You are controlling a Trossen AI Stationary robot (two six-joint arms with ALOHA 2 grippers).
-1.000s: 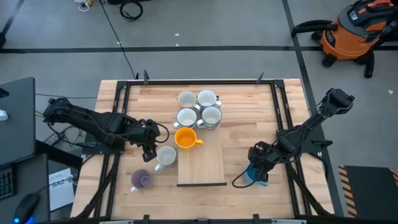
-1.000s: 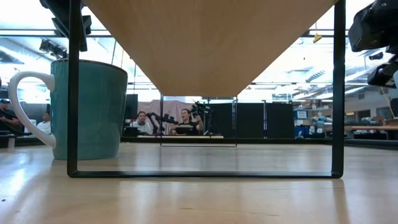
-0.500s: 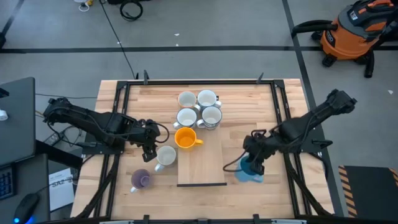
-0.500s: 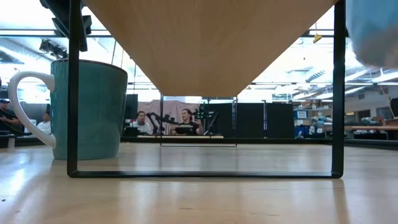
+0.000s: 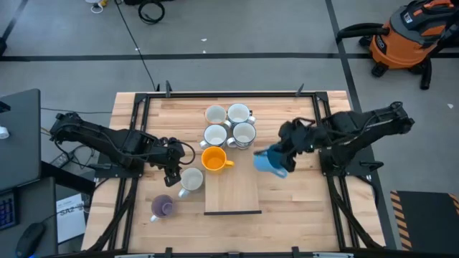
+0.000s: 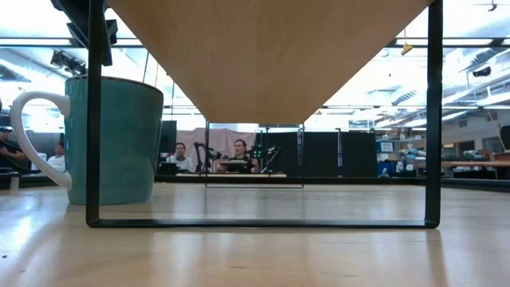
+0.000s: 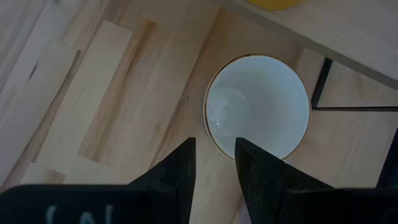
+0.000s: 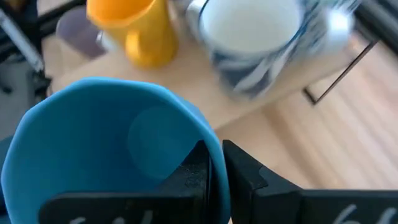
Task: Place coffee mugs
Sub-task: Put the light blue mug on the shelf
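Note:
My right gripper [image 5: 282, 155] is shut on the bright blue mug [image 5: 268, 162] and holds it in the air beside the right edge of the wooden riser [image 5: 233, 192]. Four white mugs [image 5: 229, 124] and the yellow-orange mug [image 5: 214, 159] stand on the riser. My left gripper [image 7: 214, 155] is open at a white mug [image 5: 190, 178] that stands on the table left of the riser. Its fingers hover above the mug's rim [image 7: 210, 140], with gaps showing. The purple mug [image 5: 163, 207] stands on the table near the front left. My right gripper holds the blue mug by its rim wall [image 8: 208, 140], one finger inside the mug and one outside. The mug is lifted clear of the table and tilted, its opening turned toward the wrist camera.
The riser is a wooden board on a thin black metal frame [image 6: 430, 119], with open space beneath it. In the low view a teal-walled mug with a white handle [image 6: 111, 139] stands at its left leg. Black rails run along the table's sides. People sit far behind the table.
My right gripper has lifted the blue mug off the table's near right part and carried it up, toward the far edge and left, to the riser's right edge. The mug has left the low view. My left arm has kept still.

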